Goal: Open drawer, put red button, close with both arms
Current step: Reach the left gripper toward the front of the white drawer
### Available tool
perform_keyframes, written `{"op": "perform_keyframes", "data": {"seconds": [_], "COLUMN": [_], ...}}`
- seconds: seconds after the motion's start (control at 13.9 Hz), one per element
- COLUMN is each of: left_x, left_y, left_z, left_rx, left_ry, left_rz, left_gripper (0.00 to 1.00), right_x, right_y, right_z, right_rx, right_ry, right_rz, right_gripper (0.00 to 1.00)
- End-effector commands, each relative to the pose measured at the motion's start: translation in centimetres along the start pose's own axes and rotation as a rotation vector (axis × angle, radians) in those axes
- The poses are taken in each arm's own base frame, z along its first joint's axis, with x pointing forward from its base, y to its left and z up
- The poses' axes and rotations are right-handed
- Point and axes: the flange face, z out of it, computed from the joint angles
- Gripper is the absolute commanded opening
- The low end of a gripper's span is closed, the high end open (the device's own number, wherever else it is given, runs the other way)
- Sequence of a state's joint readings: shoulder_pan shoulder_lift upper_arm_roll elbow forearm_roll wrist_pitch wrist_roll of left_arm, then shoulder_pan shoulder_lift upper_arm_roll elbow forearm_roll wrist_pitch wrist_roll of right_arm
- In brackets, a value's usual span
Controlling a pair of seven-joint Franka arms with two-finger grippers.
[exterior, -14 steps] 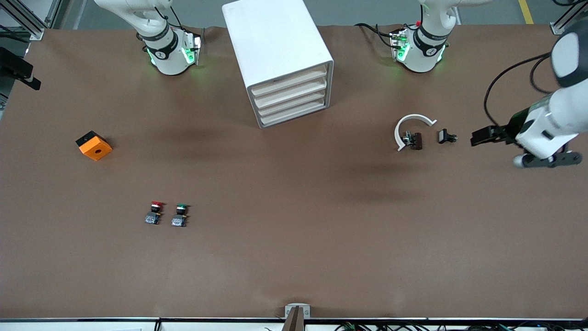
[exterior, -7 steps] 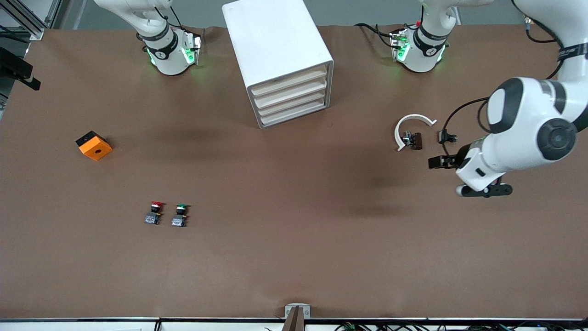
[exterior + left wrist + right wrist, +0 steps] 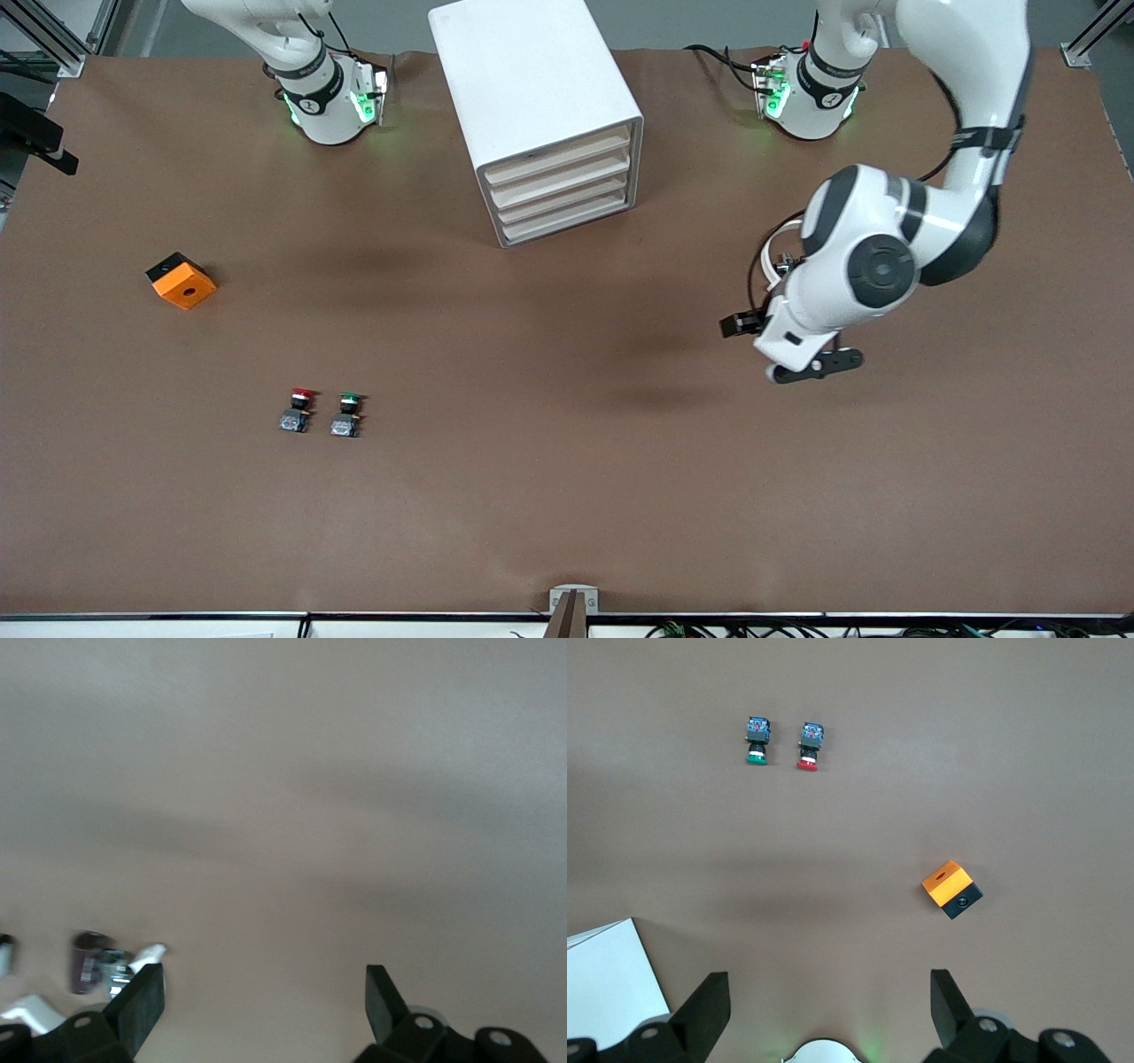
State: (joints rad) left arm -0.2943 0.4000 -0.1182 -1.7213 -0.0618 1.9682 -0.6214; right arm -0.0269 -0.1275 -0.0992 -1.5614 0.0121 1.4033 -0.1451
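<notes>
The white cabinet (image 3: 532,97) stands between the arms' bases, its four beige-fronted drawers (image 3: 563,190) all shut. The red button (image 3: 301,408) lies on the table toward the right arm's end, beside the green-capped one (image 3: 348,414), nearer the front camera than the cabinet. Both also show in the right wrist view, red (image 3: 808,746) and green (image 3: 756,740). My left gripper (image 3: 735,325) is open and empty over bare table; it also shows in the left wrist view (image 3: 264,1005). My right gripper (image 3: 828,1010) is open and empty, high over its own base, at the left edge of the front view.
An orange and black block (image 3: 182,281) lies toward the right arm's end, also in the right wrist view (image 3: 952,889). A white curved piece (image 3: 772,252) with a small dark part (image 3: 89,961) lies under the left arm. The cabinet's corner (image 3: 611,979) shows in the right wrist view.
The left arm has swung in from the left arm's end of the table toward the middle, and now covers much of the white curved piece. The right arm has not moved.
</notes>
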Motion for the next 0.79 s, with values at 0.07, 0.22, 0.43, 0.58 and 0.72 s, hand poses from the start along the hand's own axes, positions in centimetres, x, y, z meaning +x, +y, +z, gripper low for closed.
{"op": "perform_keyframes", "data": {"seconds": [0.07,0.22,0.43,0.58,0.72], "left_x": [0.4,-0.5,0.1,-0.7,-1.0], "left_y": [3.2,5.5,8.4,10.2,11.3], "left_z": [2.0,2.9,4.9,7.0,8.5], "left_rx": [-0.007,-0.012,-0.073,-0.051,-0.061], "left_ry": [-0.005,-0.018,-0.109,-0.136,-0.207], "left_rz": [-0.175,-0.253,-0.447,-0.547,-0.68], "left_gripper": [1.0,1.0,1.0,1.0,1.0], "right_x": [0.1,0.2,0.3,0.5,0.6], "right_y": [0.0,0.0,0.0,0.2,0.2], "right_z": [-0.5,-0.4,-0.3,0.0,0.3], "right_rx": [0.004,0.006,0.006,0.007,0.005], "right_ry": [0.008,0.007,0.004,-0.002,-0.007], "right_rz": [-0.005,-0.004,-0.001,-0.001,-0.002], "right_gripper": [1.0,1.0,1.0,1.0,1.0]}}
